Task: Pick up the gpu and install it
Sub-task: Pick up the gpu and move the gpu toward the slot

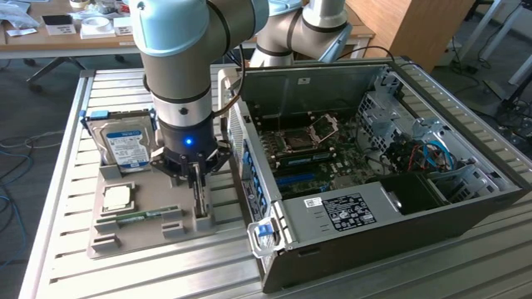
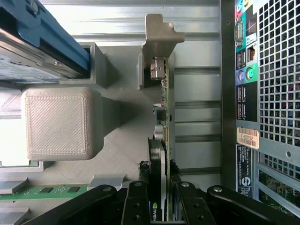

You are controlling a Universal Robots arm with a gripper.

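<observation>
The gpu (image 1: 201,202) stands on edge in a slot of the grey parts tray (image 1: 149,240), beside the computer case. In the wrist view its thin edge (image 2: 165,117) runs away from the camera, ending in the grey-tan metal bracket (image 2: 159,35). My gripper (image 1: 194,179) points straight down over the card. Its black fingers (image 2: 137,201) sit tight against both faces of the near end, so the gripper (image 2: 159,206) is shut on the gpu. The card still rests in its slot.
The open computer case (image 1: 374,156) lies right of the tray in the exterior view, motherboard exposed; its rear port panel (image 2: 246,84) is close beside the card. A silver hard drive (image 1: 124,146), a green RAM stick (image 1: 137,216) and a pale square block (image 2: 58,122) share the tray.
</observation>
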